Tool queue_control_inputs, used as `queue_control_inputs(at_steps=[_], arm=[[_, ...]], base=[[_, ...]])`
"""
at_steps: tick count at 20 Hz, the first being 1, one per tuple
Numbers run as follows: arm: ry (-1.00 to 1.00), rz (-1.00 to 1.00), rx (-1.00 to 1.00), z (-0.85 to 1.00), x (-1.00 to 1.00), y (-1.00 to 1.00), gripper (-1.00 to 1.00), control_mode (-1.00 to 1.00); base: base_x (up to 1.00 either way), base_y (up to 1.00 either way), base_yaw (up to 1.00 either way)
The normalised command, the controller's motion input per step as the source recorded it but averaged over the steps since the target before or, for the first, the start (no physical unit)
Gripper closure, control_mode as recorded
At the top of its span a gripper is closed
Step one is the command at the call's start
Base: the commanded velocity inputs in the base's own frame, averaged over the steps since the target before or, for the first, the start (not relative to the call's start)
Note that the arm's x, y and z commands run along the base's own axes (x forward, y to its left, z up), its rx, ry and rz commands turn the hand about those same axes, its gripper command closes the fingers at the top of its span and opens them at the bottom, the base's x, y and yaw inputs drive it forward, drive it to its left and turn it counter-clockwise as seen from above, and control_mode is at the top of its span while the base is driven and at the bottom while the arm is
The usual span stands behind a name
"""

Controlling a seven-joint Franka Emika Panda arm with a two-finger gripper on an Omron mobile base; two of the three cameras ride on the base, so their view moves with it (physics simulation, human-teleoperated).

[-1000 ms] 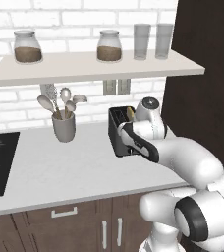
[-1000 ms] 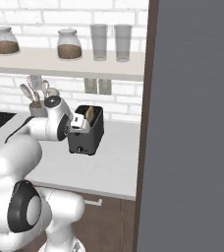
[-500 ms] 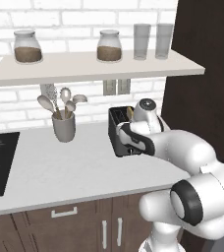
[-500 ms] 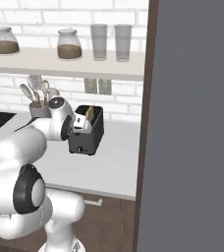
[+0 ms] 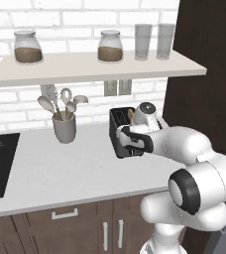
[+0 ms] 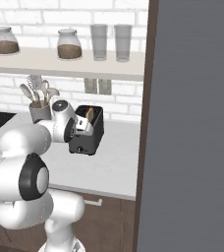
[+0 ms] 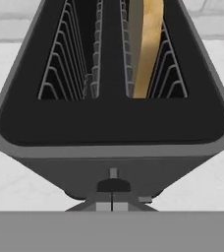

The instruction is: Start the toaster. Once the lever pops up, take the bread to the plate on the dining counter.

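Pressing my closed, empty fingers [image 7: 112, 205] against the toaster's [image 7: 112, 128] lever [image 7: 113, 185]; bread [image 7: 147, 47] stands in one slot.

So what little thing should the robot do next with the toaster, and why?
Probably press straight down on the lever. In the hand view the shut gripper sits right at the toaster's narrow front face, close by that small tab. The bread already stands in one slot, the other slot empty, so only the toasting needs starting.
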Motion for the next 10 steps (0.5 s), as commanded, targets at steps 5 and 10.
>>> queue_control_inputs(at_steps=[5, 10], arm=[[0.00, -0.01, 0.00, -0.16, 0.17, 0.00, 1.00, -1.00], [0.00, -0.01, 0.00, -0.26, 0.11, 0.00, 1.00, -1.00]], base=[[0.00, 0.00, 0.00], [0.00, 0.00, 0.00]])
